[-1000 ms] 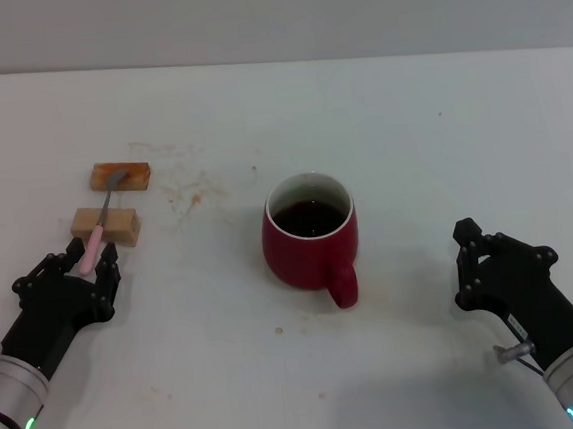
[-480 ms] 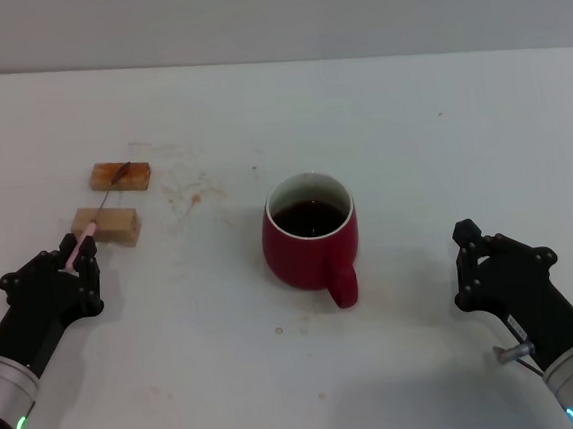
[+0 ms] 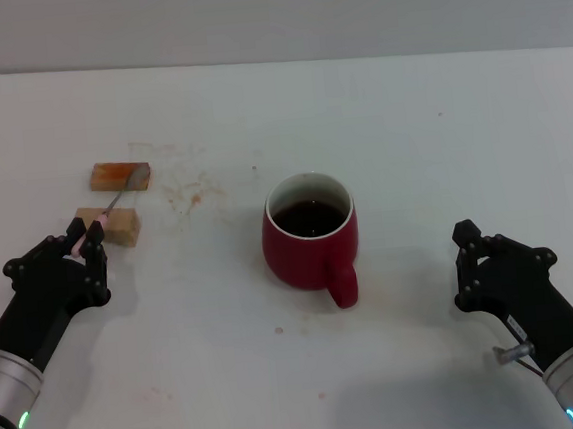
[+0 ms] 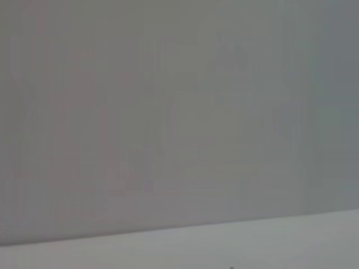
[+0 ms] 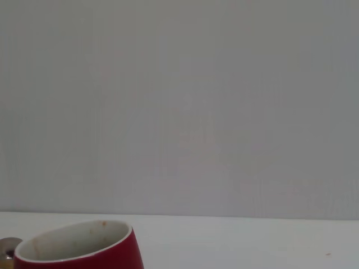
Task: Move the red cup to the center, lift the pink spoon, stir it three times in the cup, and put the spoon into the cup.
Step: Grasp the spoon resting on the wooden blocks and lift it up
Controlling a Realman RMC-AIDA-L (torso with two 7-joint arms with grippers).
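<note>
The pink spoon (image 3: 106, 212), clamped at its handle end by the left gripper (image 3: 83, 242) near the table's left edge, still rests with its tip on the upper block; the red cup (image 3: 309, 231) sits central, and the right gripper (image 3: 466, 259), idle, is empty.

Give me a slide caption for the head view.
Left gripper pinches the pink spoon over two blocks; red cup centered; right gripper idle.
</note>
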